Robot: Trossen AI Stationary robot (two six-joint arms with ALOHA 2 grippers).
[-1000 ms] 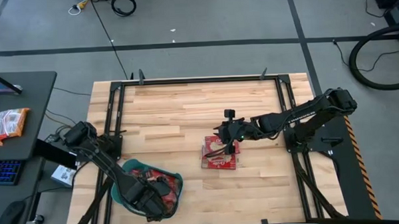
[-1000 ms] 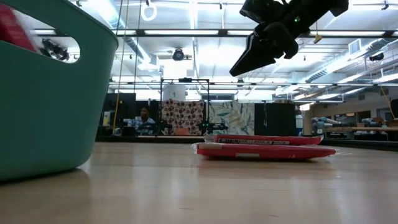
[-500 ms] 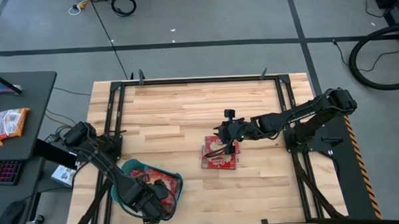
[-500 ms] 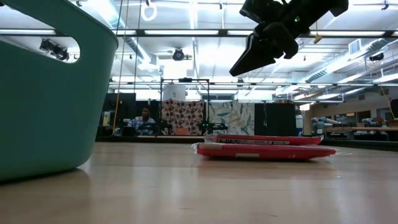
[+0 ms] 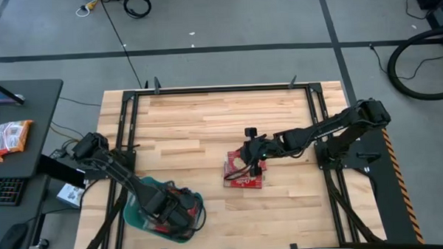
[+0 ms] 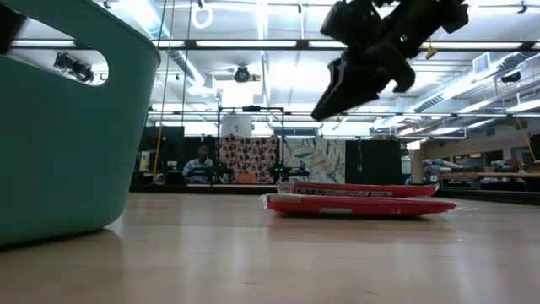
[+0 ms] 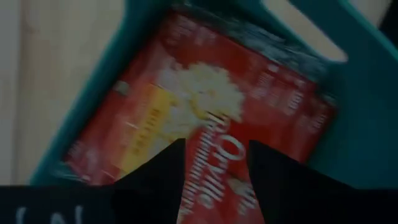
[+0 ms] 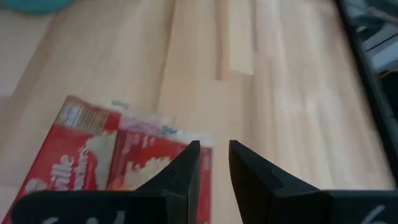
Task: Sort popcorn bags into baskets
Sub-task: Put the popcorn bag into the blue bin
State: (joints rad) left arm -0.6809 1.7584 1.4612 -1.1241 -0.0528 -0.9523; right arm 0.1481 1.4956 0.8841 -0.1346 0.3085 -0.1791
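A stack of red popcorn bags (image 5: 243, 181) lies flat on the wooden table right of centre; two of its layers show in the low view (image 6: 363, 203). My right gripper (image 8: 214, 167) hovers slanting down above the stack's far edge, fingers narrowly open, nothing between them. At the near left, the teal basket (image 5: 133, 209) holds red popcorn bags. My left gripper (image 7: 214, 180) points down over the basket, open, above a bag (image 7: 205, 106) that lies flat on the basket's floor.
A side desk stands left of the table with orange-and-white packets (image 5: 8, 138) and a keyboard. Bare wood stretches across the table's far half (image 5: 206, 114). A person (image 6: 200, 160) sits far back in the room.
A red bag that showed above the basket's rim in the low view has dropped out of sight into the basket. My left gripper has shifted a little toward the table's far and right side over the basket. My right gripper has tipped slightly further down toward the stack.
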